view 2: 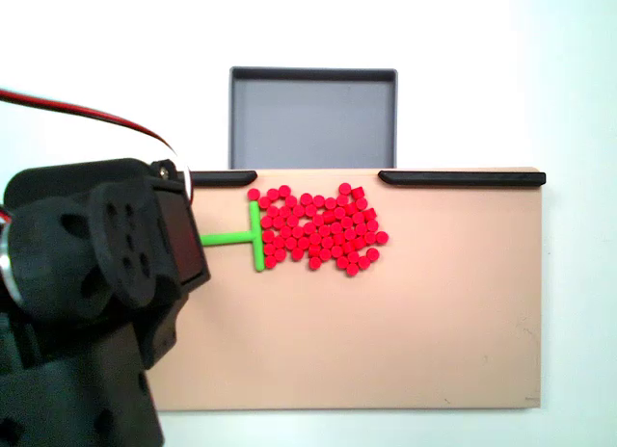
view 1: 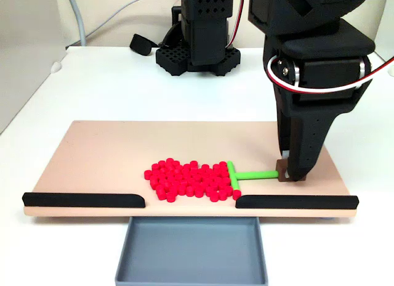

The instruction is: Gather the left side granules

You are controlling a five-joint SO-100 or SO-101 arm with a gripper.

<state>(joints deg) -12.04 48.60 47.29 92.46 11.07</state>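
Fingers (view 1: 294, 151) black, matte plastic, tapering downward, tips closed around a small brown block (view 1: 284, 171) at the end of the green stick's (view 1: 255, 174) stem; no gap visible between them in this fixed view, so the gripper (view 1: 290, 174) reads as clamped on the stick's handle end. In the other fixed view the arm's bulk hides the tips. Going left to right in the first fixed view: a black rail (view 1: 83, 200) along the near edge of the board (view 1: 98, 156), which is flat, smooth, pale tan and rectangular; then the granules (view 1: 189, 180), a dense patch of tiny bright red short cylinders, glossy, all alike, lying one layer deep near the board's front edge, just behind the gap between the rails. The patch is wider than deep, its long axis running left-right along the board's front edge. Against its right side sits the stick's crossbar, with one granule at the crossbar's near end beside the second black rail (view 1: 295, 201). The stick is T-shaped, thin, smooth green plastic, stem pointing right toward the fingers. A grey tray (view 1: 191, 270), shallow, rectangular, matte, with low walls, sits in front of the gap. In the other fixed view the layout is mirrored: stick (view 2: 253, 237) left of the granules (view 2: 318, 229), tray (view 2: 312, 76) beyond the board (view 2: 386, 351).
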